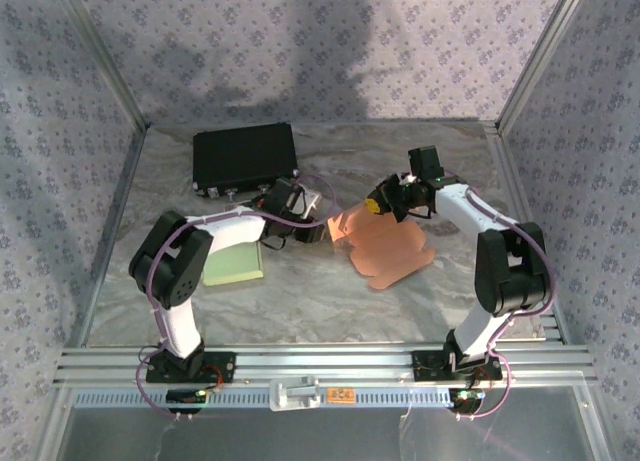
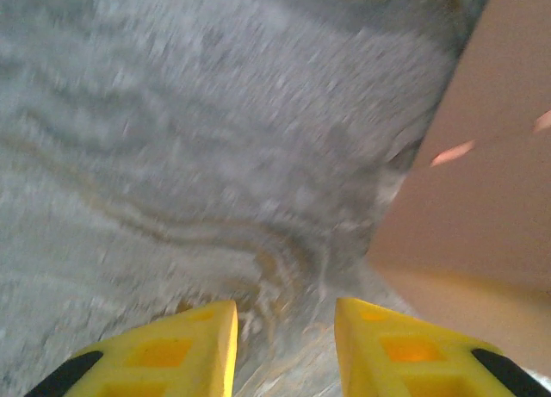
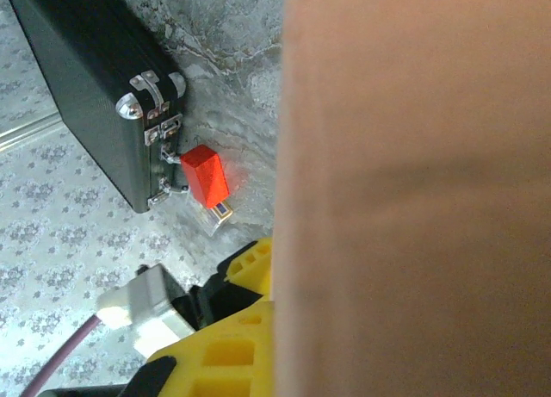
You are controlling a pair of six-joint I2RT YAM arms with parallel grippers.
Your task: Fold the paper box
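I see the paper box as a salmon-tan die-cut sheet, mostly unfolded, right of centre on the marbled counter. Its near part lies flat, with rounded tabs at the edges. The far panel tilts up, its edge pinched in my right claw.

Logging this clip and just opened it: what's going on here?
The right claw is shut on the far edge of the paper box, holding a flap up off the table. The left claw is open and empty, low over the table just beside the box's left edge. Most of the box lies flat, not yet folded up. A black case sits at the back.
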